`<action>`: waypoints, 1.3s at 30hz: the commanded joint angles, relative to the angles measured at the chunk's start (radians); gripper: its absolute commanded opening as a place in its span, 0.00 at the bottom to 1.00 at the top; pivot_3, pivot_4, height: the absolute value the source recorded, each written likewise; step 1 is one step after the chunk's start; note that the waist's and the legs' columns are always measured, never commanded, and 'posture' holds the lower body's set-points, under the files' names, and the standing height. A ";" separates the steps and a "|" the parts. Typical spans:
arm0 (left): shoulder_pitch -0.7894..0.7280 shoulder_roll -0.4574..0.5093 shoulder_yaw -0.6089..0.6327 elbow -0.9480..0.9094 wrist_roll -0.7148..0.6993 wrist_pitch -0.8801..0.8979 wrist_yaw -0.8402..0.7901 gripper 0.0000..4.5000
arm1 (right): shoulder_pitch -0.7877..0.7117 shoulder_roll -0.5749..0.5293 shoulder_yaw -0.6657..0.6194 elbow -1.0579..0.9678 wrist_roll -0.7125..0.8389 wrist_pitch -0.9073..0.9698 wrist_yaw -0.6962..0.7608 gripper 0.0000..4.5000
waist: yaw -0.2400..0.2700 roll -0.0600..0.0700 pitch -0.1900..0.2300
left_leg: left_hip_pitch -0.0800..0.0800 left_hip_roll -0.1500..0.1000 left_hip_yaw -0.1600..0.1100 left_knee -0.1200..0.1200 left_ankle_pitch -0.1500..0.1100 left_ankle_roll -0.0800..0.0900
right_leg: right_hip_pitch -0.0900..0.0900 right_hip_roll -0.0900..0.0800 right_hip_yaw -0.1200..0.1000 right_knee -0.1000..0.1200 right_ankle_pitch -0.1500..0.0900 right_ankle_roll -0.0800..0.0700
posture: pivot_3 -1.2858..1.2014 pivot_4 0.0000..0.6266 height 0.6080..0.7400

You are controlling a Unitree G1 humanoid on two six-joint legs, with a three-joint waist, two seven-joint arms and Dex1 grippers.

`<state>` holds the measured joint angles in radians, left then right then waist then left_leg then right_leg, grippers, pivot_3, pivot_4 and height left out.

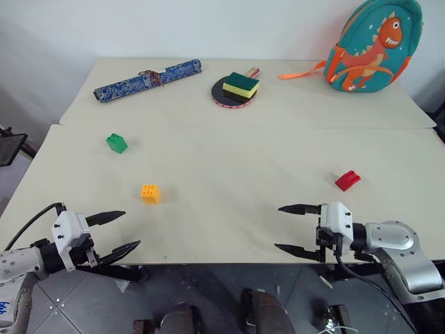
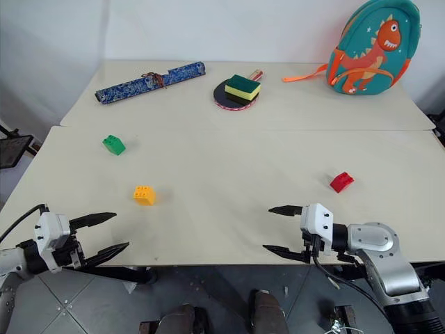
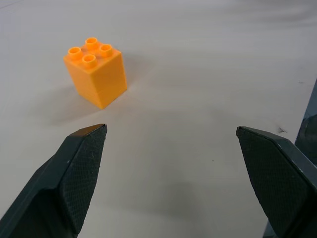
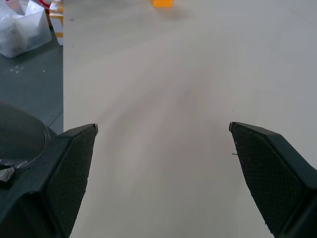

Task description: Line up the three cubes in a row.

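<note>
Three studded cubes lie apart on the near table. The green cube sits at the far left, the yellow-orange cube nearer and slightly right of it, and the red cube on the right side. My left gripper hovers open at the table's front left edge, pointing toward the yellow-orange cube, which stands a short way beyond its fingertips. My right gripper is open at the front edge, right of centre, pointing left, with the red cube behind it. Neither gripper holds anything.
On the far table lie a blue patterned roll, a yellow-and-green sponge on a round dark paddle, and a teal dinosaur backpack. A seam divides the two tables. Beyond the table's front edge stand clear plastic bins on the floor.
</note>
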<state>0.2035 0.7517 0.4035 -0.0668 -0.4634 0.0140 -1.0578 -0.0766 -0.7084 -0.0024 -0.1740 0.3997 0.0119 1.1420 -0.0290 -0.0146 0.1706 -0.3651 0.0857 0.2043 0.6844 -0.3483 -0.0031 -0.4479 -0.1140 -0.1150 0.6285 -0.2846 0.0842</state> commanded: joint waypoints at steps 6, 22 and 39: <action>-0.072 -0.019 0.038 -0.119 -0.135 0.167 0.098 0.99 | 0.008 0.074 -0.112 -0.056 0.055 0.050 -0.164 1.00 | 0.006 0.000 0.000 | 0.000 0.000 -0.001 0.000 0.000 0.000 | 0.000 0.000 0.000 0.001 0.000 0.000 | 0.52 0.24 1.00; -0.295 -0.091 -0.320 -0.243 -0.061 0.227 0.076 0.99 | 0.249 0.022 -0.586 0.327 0.035 -0.075 -0.294 1.00 | -0.014 0.002 -0.001 | 0.012 -0.002 0.002 -0.001 0.001 0.000 | 0.010 0.003 0.010 -0.001 0.001 0.001 | 0.52 0.24 1.00; -0.279 -0.109 -0.304 -0.278 -0.063 0.237 0.102 0.99 | -0.468 -0.075 -0.155 0.890 -0.212 0.042 -0.206 1.00 | 0.000 0.004 0.000 | 0.011 -0.003 0.001 -0.001 0.002 0.002 | 0.009 0.002 0.011 -0.001 0.002 0.001 | 0.52 0.24 1.00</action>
<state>-0.0829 0.6377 0.0765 -0.3045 -0.5236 0.2580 -0.9617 -0.5357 -0.7807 -0.1567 0.6868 0.1985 0.0665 0.9281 -0.0289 -0.0107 0.1705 -0.3541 0.0823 0.2055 0.6838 -0.3467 -0.0014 -0.4386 -0.1124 -0.1046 0.6280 -0.2822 0.0855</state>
